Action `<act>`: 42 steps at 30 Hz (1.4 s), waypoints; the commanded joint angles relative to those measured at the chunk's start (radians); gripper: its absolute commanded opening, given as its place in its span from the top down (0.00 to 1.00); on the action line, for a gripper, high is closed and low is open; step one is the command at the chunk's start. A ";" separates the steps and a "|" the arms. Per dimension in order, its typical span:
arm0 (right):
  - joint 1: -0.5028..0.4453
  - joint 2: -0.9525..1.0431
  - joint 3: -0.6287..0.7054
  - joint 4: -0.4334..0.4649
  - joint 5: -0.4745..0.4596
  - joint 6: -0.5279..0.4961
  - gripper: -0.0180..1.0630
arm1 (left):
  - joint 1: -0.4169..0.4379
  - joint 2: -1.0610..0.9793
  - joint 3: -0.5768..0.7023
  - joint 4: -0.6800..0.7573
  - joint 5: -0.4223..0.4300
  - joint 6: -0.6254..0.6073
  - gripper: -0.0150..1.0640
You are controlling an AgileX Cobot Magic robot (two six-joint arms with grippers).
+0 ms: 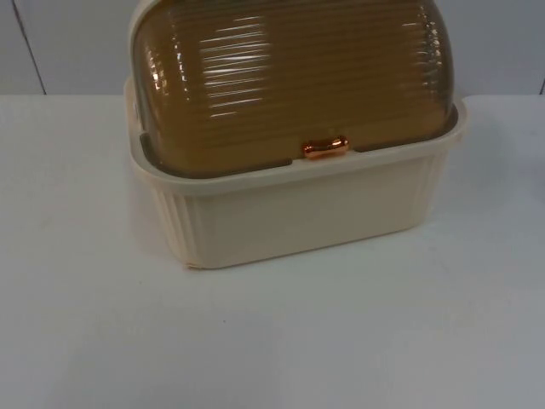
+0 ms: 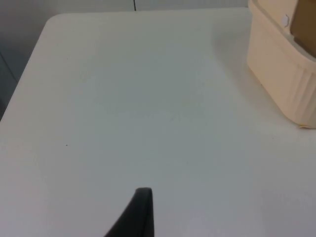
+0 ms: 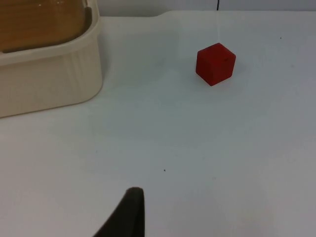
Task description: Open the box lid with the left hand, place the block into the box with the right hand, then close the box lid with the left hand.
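Cream box (image 1: 298,217) w/ amber lid (image 1: 289,77) down; red block (image 3: 215,63) on table (image 1: 272,341) nearby; pincer states unclear.

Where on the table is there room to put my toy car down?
In front of the cream box the white table is bare. More room lies between the box and the red block. Only the box's and the block's own spots are taken.

no readable text, labels, brands, numbers or signs anywhere

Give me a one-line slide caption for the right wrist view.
Red block sits on the white table beside the cream box, lid closed.
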 commanded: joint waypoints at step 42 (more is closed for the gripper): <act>-0.002 0.866 -0.469 -0.052 -0.430 0.047 0.01 | -0.005 0.748 -0.274 0.053 -0.541 -0.027 0.01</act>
